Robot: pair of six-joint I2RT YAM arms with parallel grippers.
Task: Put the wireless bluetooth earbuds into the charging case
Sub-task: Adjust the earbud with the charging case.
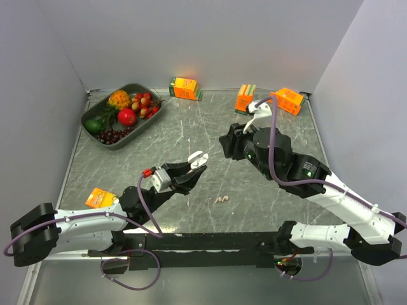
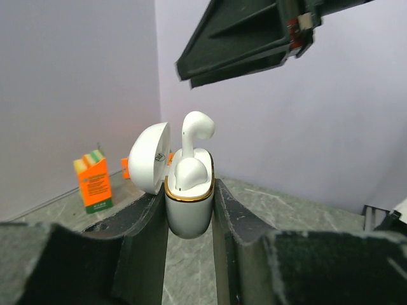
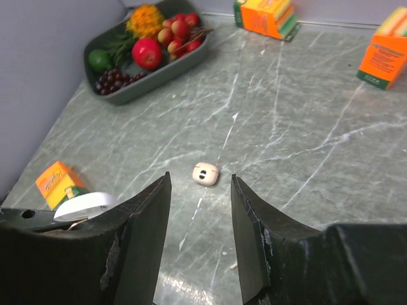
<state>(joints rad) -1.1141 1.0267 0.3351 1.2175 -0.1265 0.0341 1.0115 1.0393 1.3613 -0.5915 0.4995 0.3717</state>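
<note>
My left gripper (image 1: pixel 193 168) is shut on the white charging case (image 1: pixel 198 157) and holds it above the table with its lid open. In the left wrist view the case (image 2: pixel 189 210) sits upright between the fingers (image 2: pixel 143 222), its lid (image 2: pixel 149 157) swung left. One earbud (image 2: pixel 189 173) is seated in it and a second earbud (image 2: pixel 196 127) stands high out of its slot. Two stubby pale-beige earbud pieces lie on the table; one also shows in the right wrist view (image 3: pixel 205 173). My right gripper (image 1: pixel 226 143) is open and empty, raised above the table; its jaws frame a separate small beige object.
A dark tray of fruit (image 1: pixel 151 112) stands at the back left. Orange sponge packs stand along the back wall (image 1: pixel 184 88) (image 1: pixel 245 98) (image 1: pixel 287 100), and another lies near the left arm (image 1: pixel 100 197). Grey walls enclose the marbled table (image 1: pixel 191 127).
</note>
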